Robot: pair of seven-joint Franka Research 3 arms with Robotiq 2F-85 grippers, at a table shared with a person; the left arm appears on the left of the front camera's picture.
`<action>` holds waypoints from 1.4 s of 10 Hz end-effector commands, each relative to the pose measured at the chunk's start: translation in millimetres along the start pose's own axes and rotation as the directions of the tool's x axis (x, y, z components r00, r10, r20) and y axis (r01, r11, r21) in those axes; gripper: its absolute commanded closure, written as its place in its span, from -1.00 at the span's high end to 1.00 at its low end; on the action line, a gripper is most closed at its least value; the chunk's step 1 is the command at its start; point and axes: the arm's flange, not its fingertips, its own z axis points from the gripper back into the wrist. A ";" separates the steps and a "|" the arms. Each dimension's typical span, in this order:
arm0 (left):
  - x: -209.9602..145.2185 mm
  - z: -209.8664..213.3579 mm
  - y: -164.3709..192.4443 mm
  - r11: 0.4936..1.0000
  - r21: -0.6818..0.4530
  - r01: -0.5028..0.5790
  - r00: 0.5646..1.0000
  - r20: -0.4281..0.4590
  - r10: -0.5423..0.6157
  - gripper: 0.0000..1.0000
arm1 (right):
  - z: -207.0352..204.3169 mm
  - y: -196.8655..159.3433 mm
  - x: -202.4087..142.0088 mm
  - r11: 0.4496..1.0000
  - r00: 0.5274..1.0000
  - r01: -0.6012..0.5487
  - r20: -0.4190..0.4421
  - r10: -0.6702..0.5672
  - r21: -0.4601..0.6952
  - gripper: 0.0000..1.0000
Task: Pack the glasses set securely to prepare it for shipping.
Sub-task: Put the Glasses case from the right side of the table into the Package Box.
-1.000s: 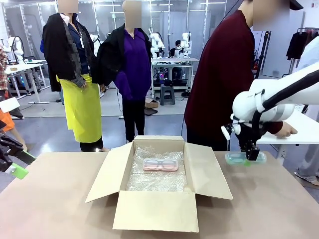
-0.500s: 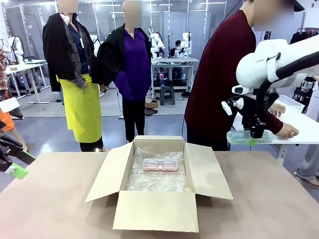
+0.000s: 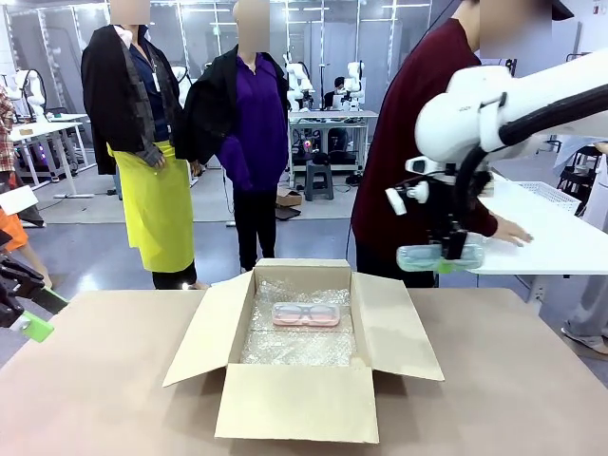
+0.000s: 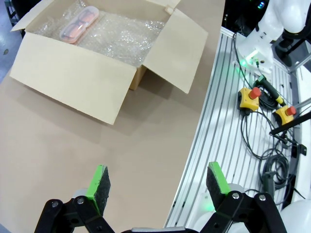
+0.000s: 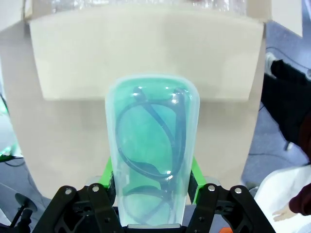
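Mint green case, spectacles inside, hangs in the air toward the far edge of the surface, right of the open cardboard box. Your right pincer is clenched around the middle of it. The pale pink case lies on bubble wrap inside the box, mid-surface. Your left pincer stands released near the left edge. A person stands behind the far edge, with a workshop room beyond.
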 end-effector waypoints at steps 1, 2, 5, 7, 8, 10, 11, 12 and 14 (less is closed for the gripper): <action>0.5 3.9 0.2 1.000 -0.017 0.017 1.000 0.019 -0.017 1.00 | 13.4 4.8 61.7 1.000 1.000 0.003 -0.012 -0.002 0.022 -0.08; 0.5 3.9 0.2 1.000 -0.017 0.017 1.000 0.019 -0.017 1.00 | 9.0 11.4 94.7 0.999 1.000 -0.002 -0.019 0.003 0.042 -0.08; 0.5 3.9 0.2 1.000 -0.017 0.017 1.000 0.019 -0.017 1.00 | -5.6 35.0 194.2 0.999 0.999 -0.035 -0.017 0.035 0.033 -0.08; 0.5 3.9 0.2 1.000 -0.017 0.017 1.000 0.019 -0.017 1.00 | -12.2 36.2 229.7 0.999 0.999 -0.016 0.030 0.015 0.051 -0.08; 0.5 3.9 0.2 1.000 -0.017 0.017 1.000 0.019 -0.017 1.00 | -19.5 36.2 242.4 0.997 1.000 -0.010 0.023 0.009 0.073 -0.08; 0.5 3.9 0.2 1.000 -0.017 0.017 1.000 0.019 -0.017 1.00 | -26.7 37.8 251.9 0.998 1.000 0.001 0.007 -0.002 0.063 -0.08; 0.5 3.9 0.2 1.000 -0.017 0.017 1.000 0.019 -0.017 1.00 | -32.7 34.6 252.6 0.997 1.000 0.005 0.011 -0.006 0.071 -0.08; 0.5 3.9 0.2 1.000 -0.017 0.017 1.000 0.019 -0.017 1.00 | -41.2 29.2 251.1 0.997 0.999 -0.003 0.040 0.000 0.071 -0.08; 0.5 3.9 0.2 1.000 -0.017 0.017 1.000 0.019 -0.017 1.00 | -74.1 15.9 251.5 0.998 0.999 0.024 0.032 -0.025 0.058 -0.08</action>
